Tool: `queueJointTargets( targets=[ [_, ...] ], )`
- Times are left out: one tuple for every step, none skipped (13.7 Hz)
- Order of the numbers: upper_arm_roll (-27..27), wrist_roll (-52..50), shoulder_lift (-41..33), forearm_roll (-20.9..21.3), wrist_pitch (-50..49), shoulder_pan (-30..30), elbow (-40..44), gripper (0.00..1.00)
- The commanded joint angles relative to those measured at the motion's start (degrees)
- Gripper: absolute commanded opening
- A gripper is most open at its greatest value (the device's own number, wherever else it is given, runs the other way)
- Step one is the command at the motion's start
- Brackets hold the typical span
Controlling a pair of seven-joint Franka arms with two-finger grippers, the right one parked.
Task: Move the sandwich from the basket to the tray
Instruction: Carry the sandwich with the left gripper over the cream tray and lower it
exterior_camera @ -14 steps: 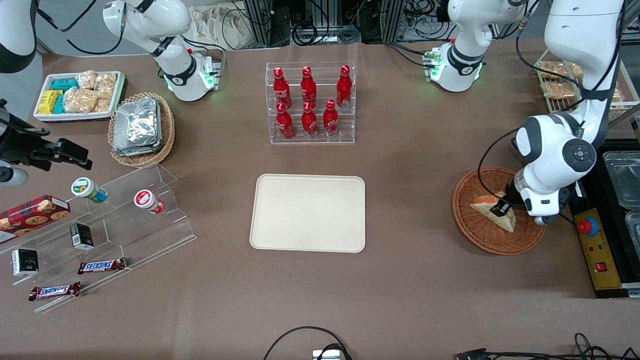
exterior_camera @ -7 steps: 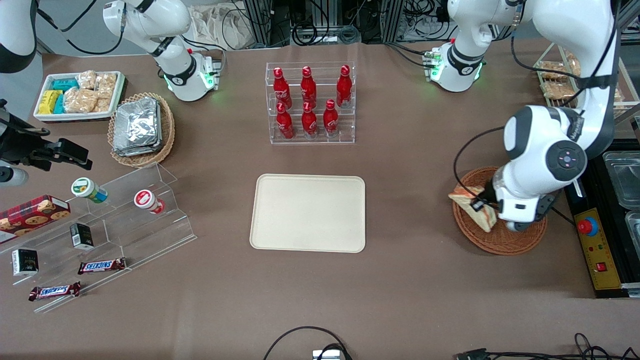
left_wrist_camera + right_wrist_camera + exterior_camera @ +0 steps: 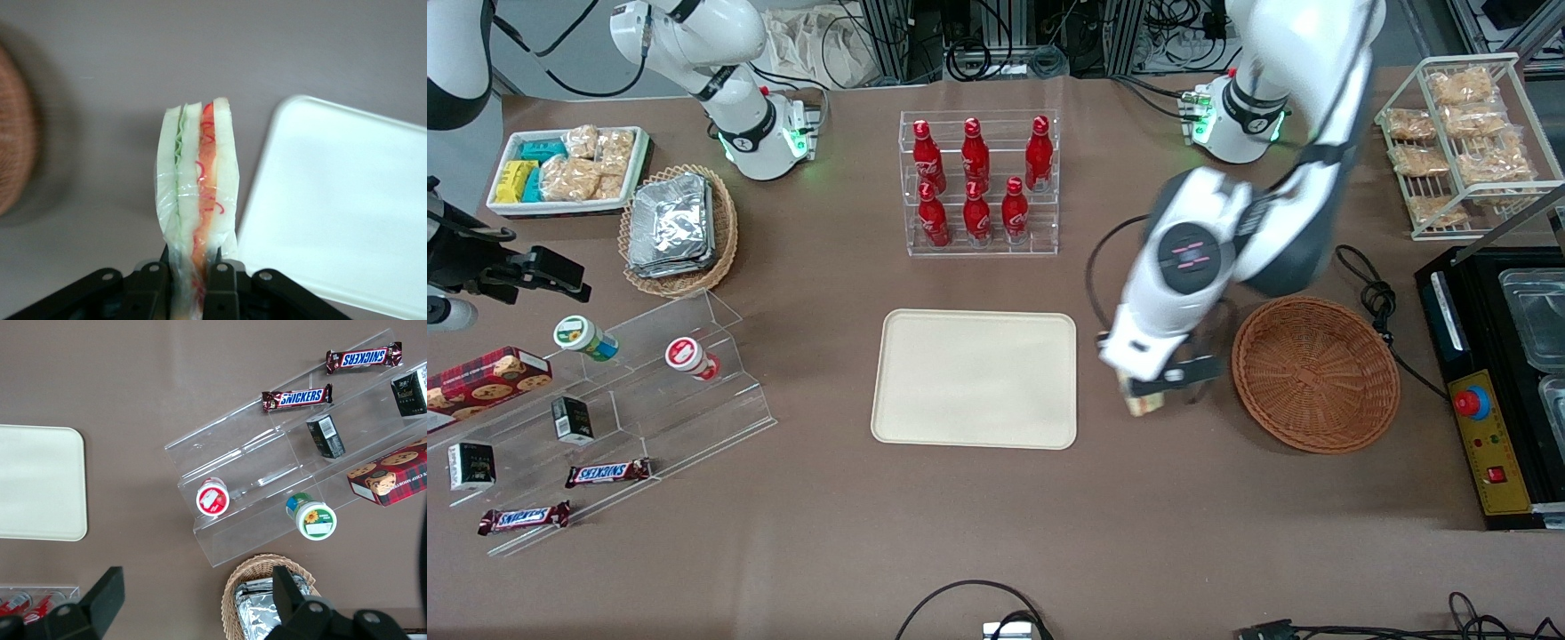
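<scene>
My left gripper (image 3: 1145, 393) hangs above the bare table between the tray (image 3: 974, 379) and the brown wicker basket (image 3: 1314, 373). It is shut on the sandwich (image 3: 197, 193), a wrapped wedge of white bread with green and orange-red filling, pinched at its base between the black fingers (image 3: 220, 290). In the front view only a small pale piece of the sandwich (image 3: 1144, 405) shows under the arm. The cream tray's rounded corner (image 3: 313, 127) lies just beside the sandwich. The basket (image 3: 13, 153) holds nothing.
A clear rack of red bottles (image 3: 978, 182) stands farther from the front camera than the tray. A wire rack of bagged snacks (image 3: 1458, 133) and a black control box (image 3: 1489, 444) sit toward the working arm's end. A black cable (image 3: 1374, 293) lies by the basket.
The left arm has lifted the sandwich out of the basket and carried it sideways toward the tray. The basket now holds nothing.
</scene>
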Motion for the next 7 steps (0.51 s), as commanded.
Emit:
queueJointTargets(
  targets=[
    [1.0,1.6,14.5,2.3,-0.9,-5.1,14.3,0.00],
    [1.0,1.8,16.5,2.4,-0.3,-5.5,16.3,0.00],
    [0.8,1.4,18.1,1.9,0.3,-5.6,18.1,0.00],
    [-0.3,0.9,19.4,1.8,1.2,-5.7,19.2,0.00],
    [-1.2,0.5,20.7,2.2,3.0,-6.1,19.5,0.00],
    [-1.3,0.2,21.1,2.2,3.7,-6.4,19.4,0.16],
    [-1.3,0.2,21.1,1.9,3.7,-6.4,19.1,0.74]
  ],
)
